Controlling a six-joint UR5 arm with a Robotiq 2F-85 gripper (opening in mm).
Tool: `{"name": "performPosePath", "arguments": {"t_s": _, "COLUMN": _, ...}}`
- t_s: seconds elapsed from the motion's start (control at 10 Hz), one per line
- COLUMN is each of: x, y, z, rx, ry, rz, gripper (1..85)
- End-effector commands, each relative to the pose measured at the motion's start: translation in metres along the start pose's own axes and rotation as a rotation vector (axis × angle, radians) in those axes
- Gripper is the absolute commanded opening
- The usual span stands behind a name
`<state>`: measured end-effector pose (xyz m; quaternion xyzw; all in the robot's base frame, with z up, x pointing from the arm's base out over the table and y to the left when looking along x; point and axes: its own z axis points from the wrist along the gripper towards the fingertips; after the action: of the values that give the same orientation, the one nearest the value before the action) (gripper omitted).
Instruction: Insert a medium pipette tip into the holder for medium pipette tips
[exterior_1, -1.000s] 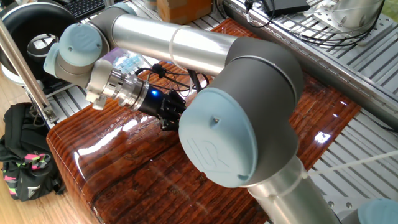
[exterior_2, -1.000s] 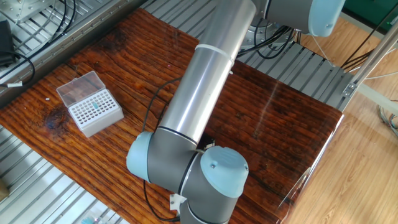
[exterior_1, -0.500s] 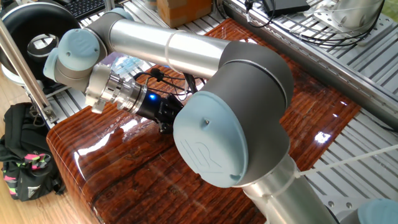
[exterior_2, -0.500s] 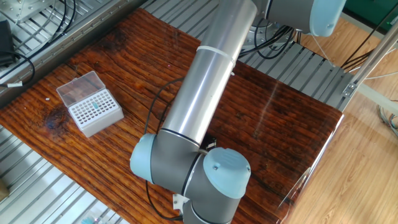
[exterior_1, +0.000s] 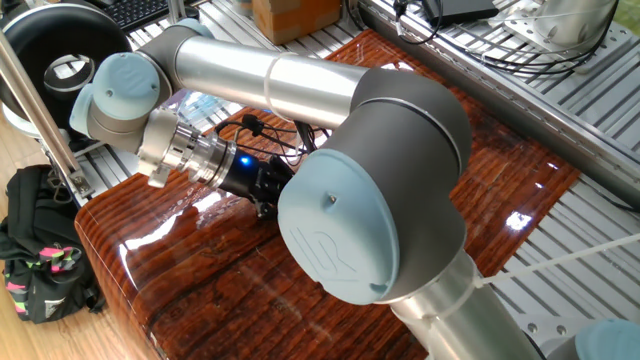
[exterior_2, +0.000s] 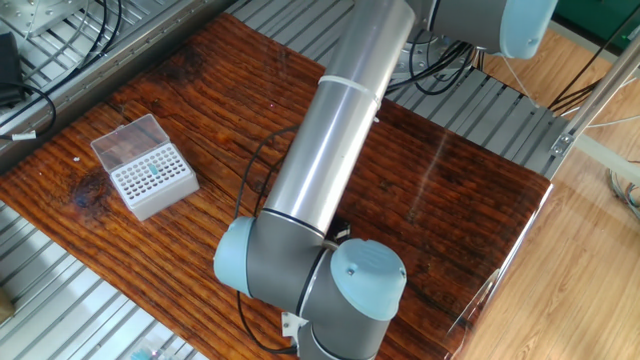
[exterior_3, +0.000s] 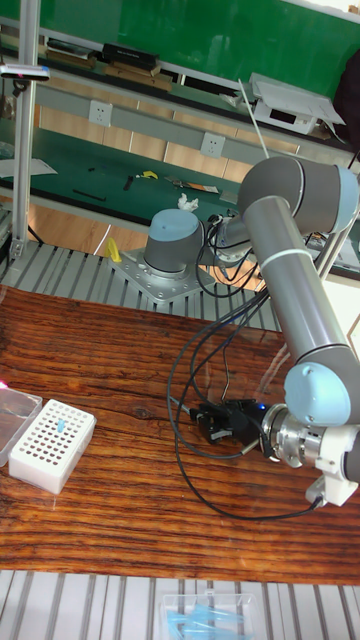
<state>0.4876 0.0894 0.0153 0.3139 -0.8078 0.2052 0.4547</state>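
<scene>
I have the end effector (exterior_3: 205, 421) lying low over the table (exterior_2: 460, 190), wrist turned so the tool points sideways along the wood toward the holder for medium pipette tips (exterior_3: 52, 444). That flat pose looks to me like a reach for something lying on the surface, not a descent into a hole. The fingers are partly open, but from my cameras I cannot tell whether they have anything between them; the arm's elbow (exterior_1: 375, 190) blocks one fixed view and the forearm (exterior_2: 325, 140) covers the other.

The holder sits well apart from the tool, near the table's edge, its clear lid (exterior_2: 123, 140) folded back so the grid of holes is exposed from above. 1 bluish item (exterior_2: 152, 170) stands in a hole. It looks like a medium pipette tip. A packet of bluish parts (exterior_3: 213, 609) lies off the wood on the metal frame.
</scene>
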Motion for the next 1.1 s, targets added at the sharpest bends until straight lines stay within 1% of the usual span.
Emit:
{"name": "performPosePath", "arguments": {"t_s": 0.0, "x": -0.0006, "y": 0.0021, "z": 0.0004, "rx": -0.005, "ry": -0.001, "rz": 0.004, "gripper": 27.7}}
{"name": "performPosePath", "arguments": {"t_s": 0.4, "x": -0.0001, "y": -0.0014, "z": 0.002, "rx": 0.004, "ry": 0.001, "rz": 0.008, "gripper": 26.7}}
{"name": "performPosePath", "arguments": {"t_s": 1.0, "x": 0.0011, "y": -0.0026, "z": 0.007, "rx": 0.004, "ry": -0.002, "rz": 0.005, "gripper": 24.7}}
